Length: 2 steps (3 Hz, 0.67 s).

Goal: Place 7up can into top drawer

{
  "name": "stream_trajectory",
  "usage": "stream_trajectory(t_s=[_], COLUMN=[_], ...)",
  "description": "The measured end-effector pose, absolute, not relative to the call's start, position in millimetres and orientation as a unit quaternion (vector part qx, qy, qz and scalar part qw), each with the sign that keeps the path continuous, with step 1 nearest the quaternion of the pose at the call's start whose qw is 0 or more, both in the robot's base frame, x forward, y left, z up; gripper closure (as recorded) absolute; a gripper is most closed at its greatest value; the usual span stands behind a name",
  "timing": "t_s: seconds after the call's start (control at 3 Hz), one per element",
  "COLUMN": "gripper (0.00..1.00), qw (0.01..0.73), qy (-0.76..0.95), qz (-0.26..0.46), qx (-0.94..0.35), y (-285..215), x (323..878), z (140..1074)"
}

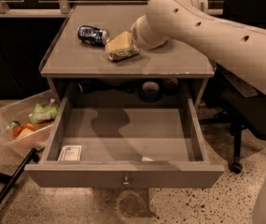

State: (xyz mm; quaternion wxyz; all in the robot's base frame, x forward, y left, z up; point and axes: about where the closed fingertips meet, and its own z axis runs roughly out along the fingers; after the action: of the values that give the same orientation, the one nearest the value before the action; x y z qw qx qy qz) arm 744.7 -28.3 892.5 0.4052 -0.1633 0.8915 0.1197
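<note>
The top drawer [123, 174] is pulled fully open below the grey tabletop [170, 62], with a small round knob on its front panel. My gripper [120, 45] is low over the left-centre of the tabletop, right where the 7up can lies. It covers part of the can. A fair band of the 7up can [127, 56] shows at the gripper's lower edge. A dark blue can [93, 35] lies on its side just left of the gripper. My arm [207, 24] reaches in from the upper right.
A white card [70, 153] and a small white scrap [146, 159] lie in the drawer. A clear plastic bin [11, 139] with snack packs stands on the floor at left. A black pole [6, 188] lies beside it. An office chair [244, 120] stands at right.
</note>
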Motion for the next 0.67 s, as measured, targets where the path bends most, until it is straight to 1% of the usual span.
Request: stream_trajectory(t_s=[0.67], gripper=[0.00], qw=[0.414], qy=[0.886], qz=[0.107], qx=[-0.179], y=[-24.2], x=[759.2], z=[880.7])
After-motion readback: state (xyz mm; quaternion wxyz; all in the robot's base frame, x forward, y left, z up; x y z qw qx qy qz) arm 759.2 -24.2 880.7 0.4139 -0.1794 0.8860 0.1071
